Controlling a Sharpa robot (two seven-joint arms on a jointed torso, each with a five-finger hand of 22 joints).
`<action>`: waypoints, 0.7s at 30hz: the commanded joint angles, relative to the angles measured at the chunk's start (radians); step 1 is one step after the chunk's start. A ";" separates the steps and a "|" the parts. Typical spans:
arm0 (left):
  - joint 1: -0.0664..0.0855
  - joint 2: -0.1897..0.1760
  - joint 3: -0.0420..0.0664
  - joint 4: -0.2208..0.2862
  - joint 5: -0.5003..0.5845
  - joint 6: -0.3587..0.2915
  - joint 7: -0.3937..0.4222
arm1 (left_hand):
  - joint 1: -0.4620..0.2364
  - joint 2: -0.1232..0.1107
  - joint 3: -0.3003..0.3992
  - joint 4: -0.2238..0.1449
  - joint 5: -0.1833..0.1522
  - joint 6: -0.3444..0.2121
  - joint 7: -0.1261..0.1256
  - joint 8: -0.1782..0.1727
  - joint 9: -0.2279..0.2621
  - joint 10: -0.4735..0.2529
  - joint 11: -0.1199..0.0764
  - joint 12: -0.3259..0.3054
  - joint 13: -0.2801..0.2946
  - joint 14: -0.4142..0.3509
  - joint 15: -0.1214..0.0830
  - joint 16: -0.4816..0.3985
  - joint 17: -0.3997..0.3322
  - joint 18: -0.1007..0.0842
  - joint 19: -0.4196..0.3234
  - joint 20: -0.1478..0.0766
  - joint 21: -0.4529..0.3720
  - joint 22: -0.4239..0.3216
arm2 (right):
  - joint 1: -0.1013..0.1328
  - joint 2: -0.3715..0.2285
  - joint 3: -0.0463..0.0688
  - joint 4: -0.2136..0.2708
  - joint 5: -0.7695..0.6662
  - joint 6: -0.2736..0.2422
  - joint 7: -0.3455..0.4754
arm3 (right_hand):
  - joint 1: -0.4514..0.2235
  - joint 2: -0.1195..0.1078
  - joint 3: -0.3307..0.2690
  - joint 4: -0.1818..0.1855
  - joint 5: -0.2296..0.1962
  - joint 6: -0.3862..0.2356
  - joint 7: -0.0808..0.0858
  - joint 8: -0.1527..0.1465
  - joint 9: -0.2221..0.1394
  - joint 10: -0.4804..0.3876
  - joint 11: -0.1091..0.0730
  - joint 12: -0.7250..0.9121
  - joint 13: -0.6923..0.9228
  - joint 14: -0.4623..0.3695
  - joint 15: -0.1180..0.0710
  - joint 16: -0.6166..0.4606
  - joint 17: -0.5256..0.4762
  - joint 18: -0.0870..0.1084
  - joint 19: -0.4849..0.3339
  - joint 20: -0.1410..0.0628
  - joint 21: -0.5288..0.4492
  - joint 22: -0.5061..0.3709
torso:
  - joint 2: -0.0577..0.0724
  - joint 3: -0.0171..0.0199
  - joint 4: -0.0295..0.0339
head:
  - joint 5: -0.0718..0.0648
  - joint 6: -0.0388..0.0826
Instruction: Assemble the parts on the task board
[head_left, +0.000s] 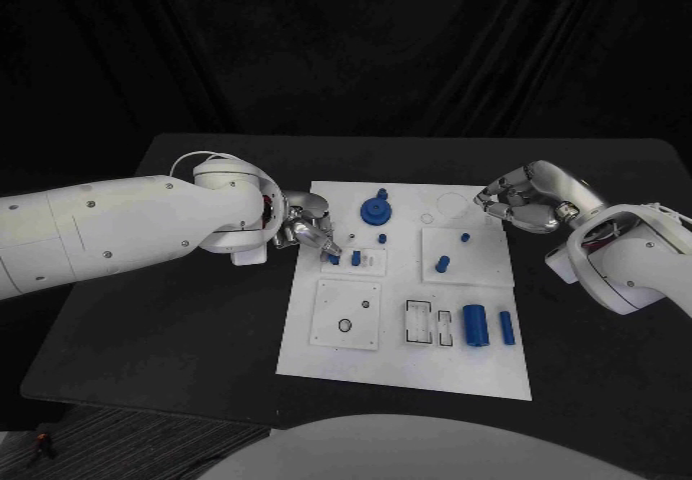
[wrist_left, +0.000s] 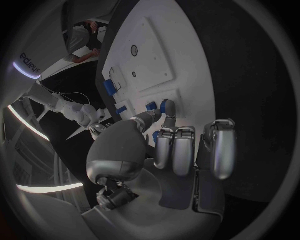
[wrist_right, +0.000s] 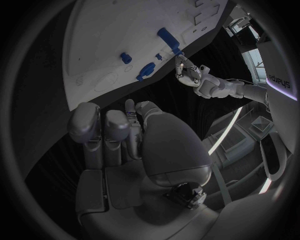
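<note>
A flat white rectangular task board (head_left: 411, 370) is seen at the centre of the head view, laid on a matte black table (head_left: 173, 330) before a dark draped backdrop. Raised square plates are carried on the board; rectangular outlines are cut into its lower part, where two smooth blue cylinders (head_left: 490, 326) lie side by side, right of centre. A blue gear-shaped disc with a peg (head_left: 378, 209) stands near the board's upper edge, and short blue pegs (head_left: 443, 264) stand upright on the right-hand square plate. The left hand (head_left: 306, 232), of polished silver metal with segmented fingers, is placed at the board's left edge, centre-left of the frame; in the left wrist view a small blue peg (wrist_left: 166, 106) is seen pinched between its thumb and one fingertip, the other fingers being held side by side. The right hand (head_left: 531, 199), at the board's upper right corner, is shown with fingers curled in and nothing seen held.
</note>
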 joint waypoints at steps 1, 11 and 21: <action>-0.005 0.003 -0.001 0.003 -0.004 0.020 0.006 | -0.022 0.011 -0.026 0.028 -0.114 0.006 -0.006 -0.001 -0.007 0.105 0.000 0.003 0.263 0.104 0.002 0.003 0.263 0.011 0.034 0.000 -0.005 0.220 | -0.003 0.000 0.001 0.000 -0.005 0.007 -0.020 | 0.007 -0.002 0.008 0.001 0.004 0.006 -0.001 0.001 0.001 0.006 -0.006 -0.007 -0.240 0.011 -0.006 -0.006 -0.004 -0.007 -0.002 -0.007 -0.009 0.047 | 0.000 0.0001 0.0001 | -0.001 0.000; -0.005 0.004 -0.001 0.002 -0.004 0.024 0.006 | -0.155 0.006 -0.204 0.187 -0.264 0.019 0.003 -0.012 -0.031 0.105 0.008 0.003 0.263 0.104 0.009 0.003 0.263 0.011 0.034 0.004 -0.007 0.220 | -0.003 0.001 0.001 -0.001 -0.005 0.010 -0.022 | 0.007 -0.002 0.008 0.001 0.004 0.006 -0.001 0.001 0.001 0.006 -0.006 -0.007 -0.240 0.011 -0.006 -0.006 -0.004 -0.007 -0.002 -0.007 -0.009 0.047 | 0.000 0.0001 0.0000 | -0.001 0.000; -0.005 0.004 -0.001 -0.003 -0.004 0.026 0.006 | -0.182 0.013 -0.256 0.231 -0.266 0.022 0.003 -0.010 -0.030 0.105 0.008 0.003 0.263 0.104 0.009 0.003 0.263 0.011 0.035 0.005 -0.006 0.220 | -0.003 0.002 0.001 -0.002 -0.005 0.013 -0.023 | 0.006 -0.002 0.010 0.000 0.004 0.007 -0.002 0.002 0.002 0.006 -0.006 -0.008 -0.241 0.011 -0.006 -0.006 -0.006 -0.007 -0.002 -0.007 -0.010 0.047 | 0.000 0.0002 0.0001 | 0.000 0.000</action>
